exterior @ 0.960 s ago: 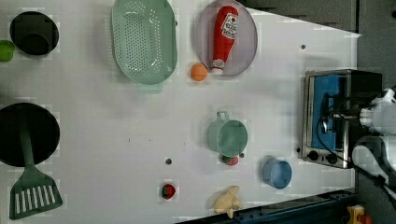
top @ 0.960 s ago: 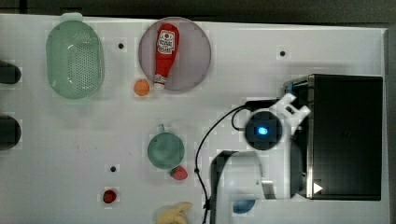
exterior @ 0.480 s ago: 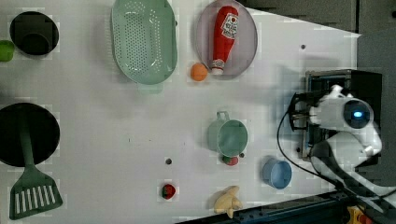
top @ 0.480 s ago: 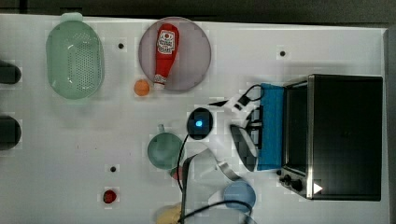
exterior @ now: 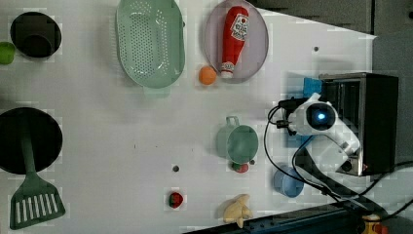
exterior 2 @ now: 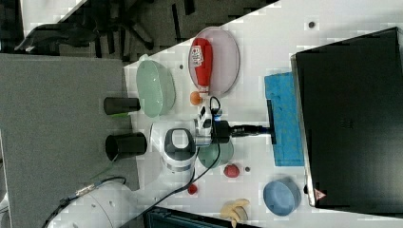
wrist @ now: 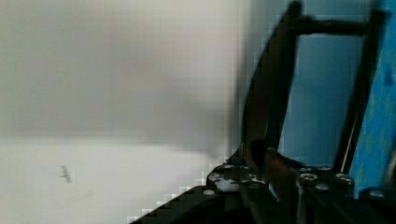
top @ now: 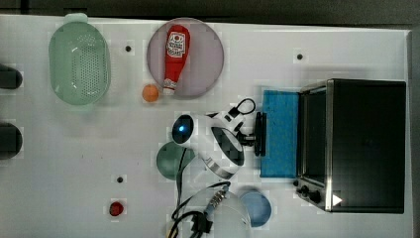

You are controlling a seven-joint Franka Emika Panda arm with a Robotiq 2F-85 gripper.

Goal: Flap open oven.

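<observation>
The oven stands at the top view's right, a black box with a silver front frame. Its blue-tinted door is swung fully down and sticks out just above the white table, also seen as door in the right view. My gripper reaches in from the top view's left and is shut on the dark door handle. In the wrist view the handle runs as a dark bar beside the blue door, between my fingers.
A green cup sits just behind my wrist and a blue bowl lies near the oven's knobs. Farther off are a plate with a ketchup bottle, an orange ball and a green colander.
The oven door has swung from upright down to flat. My gripper moved away from the oven, toward the top view's left, with the handle.
</observation>
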